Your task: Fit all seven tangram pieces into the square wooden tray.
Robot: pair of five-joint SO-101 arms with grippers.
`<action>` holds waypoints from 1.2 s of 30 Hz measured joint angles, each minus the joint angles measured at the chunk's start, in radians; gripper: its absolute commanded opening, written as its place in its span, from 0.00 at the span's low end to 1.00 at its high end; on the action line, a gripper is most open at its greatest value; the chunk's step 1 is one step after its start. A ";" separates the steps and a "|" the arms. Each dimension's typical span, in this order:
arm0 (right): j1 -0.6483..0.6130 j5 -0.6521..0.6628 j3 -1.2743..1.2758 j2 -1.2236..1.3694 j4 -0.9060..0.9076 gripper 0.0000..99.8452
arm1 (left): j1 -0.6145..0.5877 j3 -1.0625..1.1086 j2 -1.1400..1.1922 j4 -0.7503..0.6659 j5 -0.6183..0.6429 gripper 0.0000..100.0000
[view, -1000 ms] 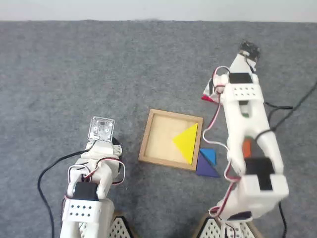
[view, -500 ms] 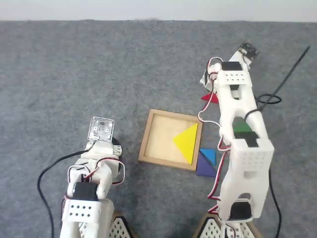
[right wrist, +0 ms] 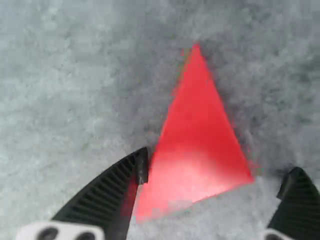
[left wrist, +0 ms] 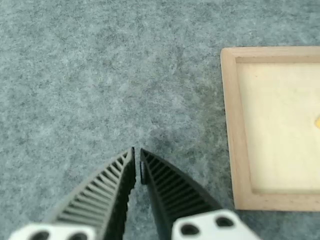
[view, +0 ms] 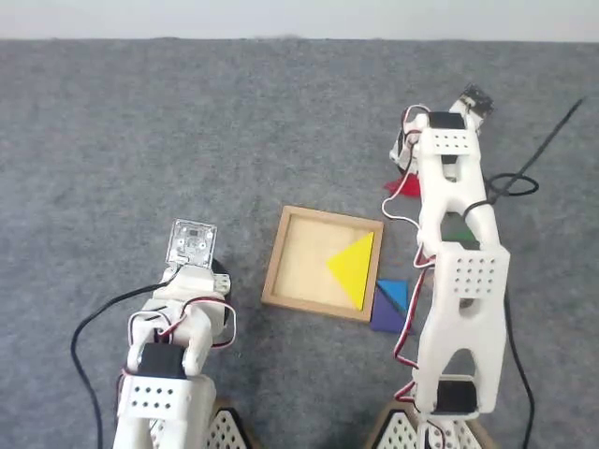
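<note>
Right gripper [right wrist: 218, 171] spread, straddling flat red triangle piece [right wrist: 200, 145], 1 o'clock of square wooden tray [view: 274, 267]. Left gripper [left wrist: 136, 154] pressed together, 9 o'clock of tray. Yellow triangle piece [view: 354, 267] inside tray.

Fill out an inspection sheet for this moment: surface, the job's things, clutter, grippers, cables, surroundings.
Surface: grey mat covering the table.
Job's things: wooden tray holds one yellow triangle. A blue triangle and a purple piece lie on the mat beside the tray. A red triangle lies farther back on the mat.
Clutter: nothing seen.
Grippers: left gripper has its fingers shut and sits over bare mat beside the tray. The right gripper is open, with its fingers either side of the red triangle.
Cables: red and white wires run along the right arm, and a black cable loops off it.
Surroundings: pale strip beyond the mat's far edge.
</note>
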 measured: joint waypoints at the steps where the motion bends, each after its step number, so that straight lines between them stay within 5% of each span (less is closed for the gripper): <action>1: 0.002 0.000 -0.002 0.005 0.011 0.30 | 0.000 0.000 0.000 0.000 0.000 0.02; 5: 0.011 0.000 -0.006 0.003 0.064 0.21 | 0.000 0.000 0.000 0.000 0.000 0.02; 13: 0.020 0.028 -0.023 0.000 0.199 0.20 | 0.000 0.000 0.000 0.000 0.000 0.02; 23: 0.063 0.315 -0.020 0.003 0.468 0.20 | 0.000 0.000 0.000 0.000 0.000 0.02; 36: 0.055 0.922 -0.020 -0.181 0.350 0.27 | 0.000 0.000 0.000 0.000 0.000 0.02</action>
